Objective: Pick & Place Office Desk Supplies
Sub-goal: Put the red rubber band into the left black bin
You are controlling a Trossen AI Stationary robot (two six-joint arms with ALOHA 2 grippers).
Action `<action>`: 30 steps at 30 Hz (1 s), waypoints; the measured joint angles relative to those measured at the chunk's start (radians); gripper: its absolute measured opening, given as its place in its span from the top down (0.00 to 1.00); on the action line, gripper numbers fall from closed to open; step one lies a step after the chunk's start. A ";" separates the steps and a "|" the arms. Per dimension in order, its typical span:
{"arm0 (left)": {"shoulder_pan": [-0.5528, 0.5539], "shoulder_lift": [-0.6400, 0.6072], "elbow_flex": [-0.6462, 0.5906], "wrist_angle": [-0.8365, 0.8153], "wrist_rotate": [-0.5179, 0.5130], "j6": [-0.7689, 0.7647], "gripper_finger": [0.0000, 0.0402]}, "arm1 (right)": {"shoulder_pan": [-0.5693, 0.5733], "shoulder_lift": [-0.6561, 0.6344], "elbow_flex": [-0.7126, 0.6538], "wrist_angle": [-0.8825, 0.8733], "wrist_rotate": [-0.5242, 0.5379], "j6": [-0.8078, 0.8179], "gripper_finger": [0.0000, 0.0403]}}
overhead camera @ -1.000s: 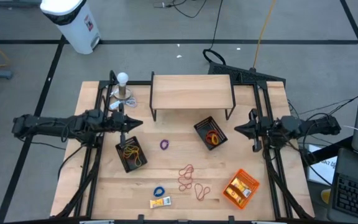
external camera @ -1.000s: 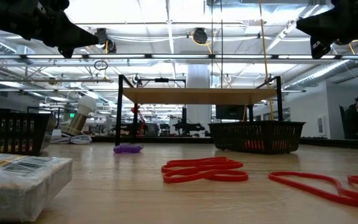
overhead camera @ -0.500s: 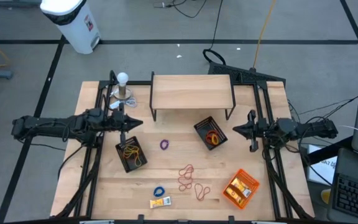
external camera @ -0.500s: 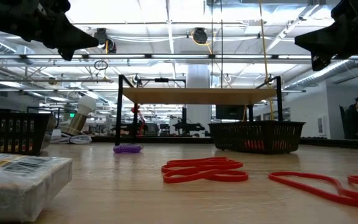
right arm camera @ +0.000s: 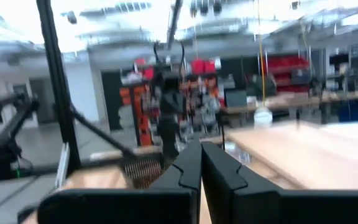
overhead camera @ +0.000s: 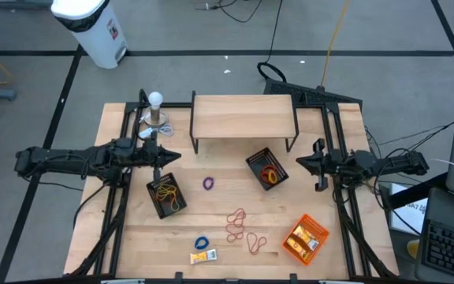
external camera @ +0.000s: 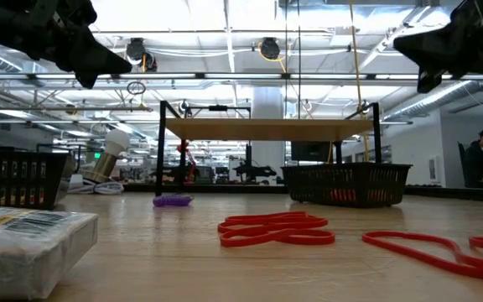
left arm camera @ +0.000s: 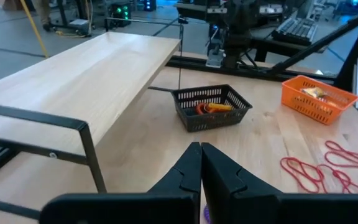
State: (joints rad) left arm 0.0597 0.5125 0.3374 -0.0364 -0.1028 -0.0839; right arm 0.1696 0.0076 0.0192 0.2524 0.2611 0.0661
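Observation:
Red rubber bands (overhead camera: 237,225), a purple one (overhead camera: 208,183), a blue one (overhead camera: 202,242) and a yellow-and-white packet (overhead camera: 204,256) lie flat on the wooden table. The low view shows the red bands (external camera: 275,229), the purple band (external camera: 172,200) and the packet (external camera: 23,243) close up. My left gripper (overhead camera: 178,157) hovers shut above the table's left side, over a black mesh tray (overhead camera: 166,196). My right gripper (overhead camera: 298,164) hovers shut at the right side, beside the other mesh tray (overhead camera: 267,168). Both hang high in the low view, the left gripper (external camera: 124,61) and the right gripper (external camera: 401,44).
A wooden shelf on black legs (overhead camera: 243,118) stands at the far middle. An orange tray (overhead camera: 305,239) holding packets sits near the right front. A small lamp-like object (overhead camera: 156,110) stands at the far left. Both mesh trays hold rubber bands.
My right gripper has sunk a little and its fingertips have tipped upward; it stays shut. The supplies on the table have not moved.

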 joint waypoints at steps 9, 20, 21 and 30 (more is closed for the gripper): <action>0.001 0.039 0.000 -0.017 -0.003 -0.035 0.96 | 0.002 0.006 -0.002 0.006 0.005 0.001 1.00; 0.011 0.091 0.000 -0.006 0.023 -0.038 0.96 | 0.002 0.007 -0.004 0.006 0.005 -0.053 1.00; 0.017 0.092 0.000 -0.006 0.023 -0.044 0.96 | 0.002 0.007 -0.004 0.005 0.005 -0.059 1.00; 0.059 0.092 0.000 0.002 0.023 -0.046 0.97 | 0.002 0.026 -0.005 -0.054 0.097 -0.023 0.99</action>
State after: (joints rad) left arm 0.1184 0.6041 0.3374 -0.0344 -0.0796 -0.1304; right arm 0.1716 0.0339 0.0147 0.1981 0.3581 0.0431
